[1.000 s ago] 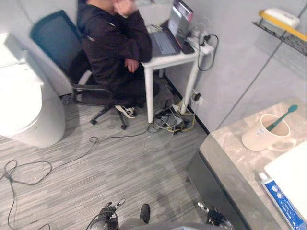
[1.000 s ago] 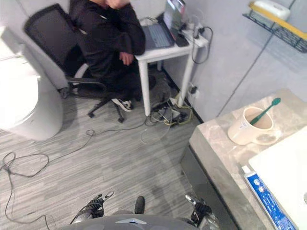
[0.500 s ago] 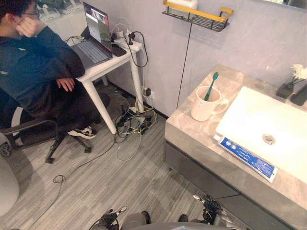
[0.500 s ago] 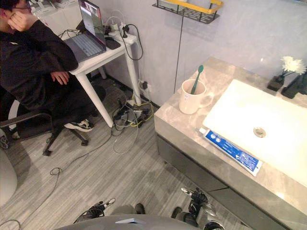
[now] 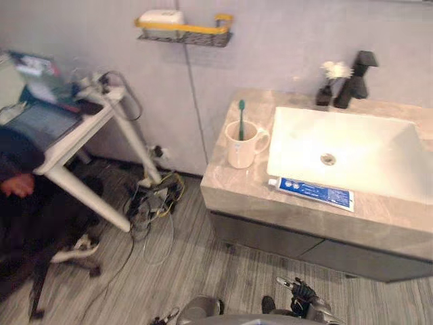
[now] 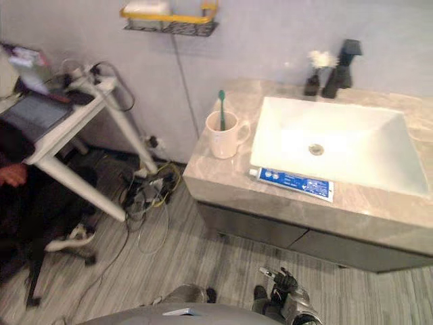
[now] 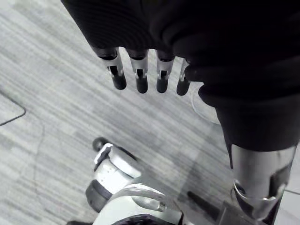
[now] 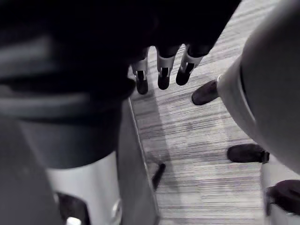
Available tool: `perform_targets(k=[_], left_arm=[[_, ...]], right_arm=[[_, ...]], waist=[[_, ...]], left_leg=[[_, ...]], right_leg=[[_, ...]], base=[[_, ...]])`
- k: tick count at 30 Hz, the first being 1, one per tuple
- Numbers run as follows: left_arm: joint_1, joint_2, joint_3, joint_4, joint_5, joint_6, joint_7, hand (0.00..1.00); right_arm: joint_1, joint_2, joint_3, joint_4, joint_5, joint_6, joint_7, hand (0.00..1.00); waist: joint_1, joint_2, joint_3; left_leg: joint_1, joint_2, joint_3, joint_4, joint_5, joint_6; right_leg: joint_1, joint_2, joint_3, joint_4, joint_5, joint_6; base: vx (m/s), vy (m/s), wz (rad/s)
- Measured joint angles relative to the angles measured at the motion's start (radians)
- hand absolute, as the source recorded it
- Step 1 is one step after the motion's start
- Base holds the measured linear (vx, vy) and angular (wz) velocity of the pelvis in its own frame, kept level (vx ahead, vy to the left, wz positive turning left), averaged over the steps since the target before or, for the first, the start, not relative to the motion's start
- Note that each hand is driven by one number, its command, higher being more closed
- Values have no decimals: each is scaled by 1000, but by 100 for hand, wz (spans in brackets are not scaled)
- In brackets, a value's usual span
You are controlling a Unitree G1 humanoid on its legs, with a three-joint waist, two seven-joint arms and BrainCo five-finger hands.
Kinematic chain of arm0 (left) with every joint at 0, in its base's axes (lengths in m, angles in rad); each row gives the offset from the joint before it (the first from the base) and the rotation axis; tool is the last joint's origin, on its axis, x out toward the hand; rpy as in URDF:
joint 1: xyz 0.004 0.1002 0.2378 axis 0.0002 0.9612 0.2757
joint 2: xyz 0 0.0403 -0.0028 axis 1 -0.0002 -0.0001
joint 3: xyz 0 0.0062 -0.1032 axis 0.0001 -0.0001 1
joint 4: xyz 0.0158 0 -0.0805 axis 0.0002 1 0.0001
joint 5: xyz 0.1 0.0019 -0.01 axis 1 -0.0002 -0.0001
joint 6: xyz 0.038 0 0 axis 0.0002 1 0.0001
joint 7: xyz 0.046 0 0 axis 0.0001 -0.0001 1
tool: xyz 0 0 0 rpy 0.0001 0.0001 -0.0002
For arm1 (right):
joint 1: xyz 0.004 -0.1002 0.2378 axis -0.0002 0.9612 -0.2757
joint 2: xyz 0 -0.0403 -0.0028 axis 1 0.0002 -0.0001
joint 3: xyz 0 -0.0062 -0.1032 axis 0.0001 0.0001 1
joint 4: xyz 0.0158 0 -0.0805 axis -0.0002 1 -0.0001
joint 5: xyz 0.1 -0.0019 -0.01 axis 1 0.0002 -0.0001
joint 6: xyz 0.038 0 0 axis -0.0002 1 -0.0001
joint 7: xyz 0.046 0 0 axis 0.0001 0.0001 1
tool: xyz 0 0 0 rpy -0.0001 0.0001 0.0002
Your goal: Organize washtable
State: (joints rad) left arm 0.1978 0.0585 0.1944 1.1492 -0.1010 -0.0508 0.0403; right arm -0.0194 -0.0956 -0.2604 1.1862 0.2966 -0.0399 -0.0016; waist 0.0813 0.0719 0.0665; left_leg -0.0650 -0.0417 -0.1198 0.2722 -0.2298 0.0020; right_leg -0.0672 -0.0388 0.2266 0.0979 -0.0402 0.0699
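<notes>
The grey marble washtable [image 5: 233, 184] holds a white sink [image 5: 352, 156]. A cream mug [image 5: 240, 145] with a green toothbrush [image 5: 241, 116] upright in it stands on the counter left of the sink. A blue and white toothpaste tube [image 5: 312, 193] lies along the front edge of the sink. At the back stand a black faucet [image 5: 355, 78] and a small dark vase with a white flower [image 5: 328, 82]. My right hand [image 5: 302, 296] hangs low over the floor in front of the cabinet, fingers straight. My left hand [image 7: 137, 75] also hangs down over the floor, fingers straight, holding nothing.
A wire wall shelf with a yellow rim [image 5: 184, 30] carries a white item left of the washtable. Further left, a white side table [image 5: 74, 135] stands with a tangle of cables [image 5: 152, 203] beneath it. A seated person in dark clothes [image 5: 24, 210] is beside it.
The camera has swung right, so the washtable now sits in the middle of the view and the person at the left edge. Both hands still hang low.
</notes>
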Motion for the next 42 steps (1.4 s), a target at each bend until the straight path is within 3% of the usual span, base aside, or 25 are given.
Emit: perform_targets(k=[4,9,12,13,15,17,19,20,21,26,28,32,37,42], left_arm=[[-37,22,-10,23,14,-1,-1,0],[-117,27,1,-3,13,-4,-6,0],[-148,3,17,-47,13,-9,-9,0],[-152,-14,34,-64,13,-14,-9,0],[-151,-39,42,-70,10,-18,-9,0],[-134,-49,44,-71,6,-18,-11,0],[-119,-46,56,-74,-1,-21,-13,0],[-119,-29,78,-65,-1,-19,-14,0],[-120,-24,83,-60,-1,-19,-14,0],[-122,-40,107,-15,-10,-18,-19,0],[-120,-39,124,-11,-11,-15,-19,0],[-116,-13,133,-8,-19,-11,-19,0],[-114,-6,187,26,-162,-9,-12,0],[-94,-6,331,-17,-532,-24,35,0]], right_arm=[[39,-5,-70,-1,-1,4,1,0],[65,2,-71,-12,-1,9,2,0],[59,17,-71,-49,-8,10,2,0],[56,19,-71,-63,-11,10,2,0],[59,21,-71,-79,-12,11,2,0],[64,26,-79,-86,-12,11,3,0],[66,51,-98,-82,-14,15,5,0],[64,71,-129,-60,-16,22,13,0],[63,73,-138,-50,-16,22,13,0],[86,27,-221,4,-43,28,13,0],[86,23,-224,4,-43,28,14,0],[83,27,-225,7,-42,28,22,0],[97,34,-253,35,-41,27,23,0],[109,35,-290,34,-37,20,22,0]], waist=[[-19,-11,-24],[-29,-30,-15],[-19,-28,-12],[-18,-27,-9],[-17,-27,-7],[-17,-30,-13],[-13,-59,-31],[-11,-90,-43],[-10,-92,-43],[-13,-43,-57],[-15,-40,-59],[-16,-60,-56],[-19,-72,-63],[-14,-79,-66]], left_leg=[[50,-19,84,-94,26,34],[77,-15,160,-109,25,34],[77,21,228,-93,25,34],[84,28,253,-92,24,35],[112,35,270,-92,23,36],[123,50,276,-85,20,33],[112,66,271,-79,5,9],[103,67,249,-78,0,0],[103,66,241,-78,-1,-2],[112,105,121,-97,24,-44],[112,115,99,-123,29,-52],[113,119,85,-149,45,-69],[106,108,42,-184,57,-70],[108,97,0,-212,78,-64]], right_leg=[[-20,-21,63,-29,14,23],[-38,-16,59,-40,35,37],[-66,3,-53,-15,75,-3],[-91,-9,-171,73,20,-56],[-105,-54,-301,211,-42,-76],[-100,-90,-352,266,-56,-75],[-82,-108,-351,215,-40,-27],[-41,-101,-358,122,-64,23],[-28,-99,-361,101,-68,28],[82,-31,-404,-81,12,3],[91,-14,-405,-126,36,-7],[117,-2,-408,-193,77,-16],[119,-13,-459,-197,64,-10],[121,-23,-495,-195,58,-8]], base=[[223,116,-64],[163,37,-54],[30,9,-60],[-6,-2,-50],[1,-12,-21],[-17,-78,-6],[-27,-230,3],[-31,-273,7],[-47,-307,11],[-85,-195,18],[-88,-92,0],[-89,-47,1],[-34,-1,25],[101,-10,27]])
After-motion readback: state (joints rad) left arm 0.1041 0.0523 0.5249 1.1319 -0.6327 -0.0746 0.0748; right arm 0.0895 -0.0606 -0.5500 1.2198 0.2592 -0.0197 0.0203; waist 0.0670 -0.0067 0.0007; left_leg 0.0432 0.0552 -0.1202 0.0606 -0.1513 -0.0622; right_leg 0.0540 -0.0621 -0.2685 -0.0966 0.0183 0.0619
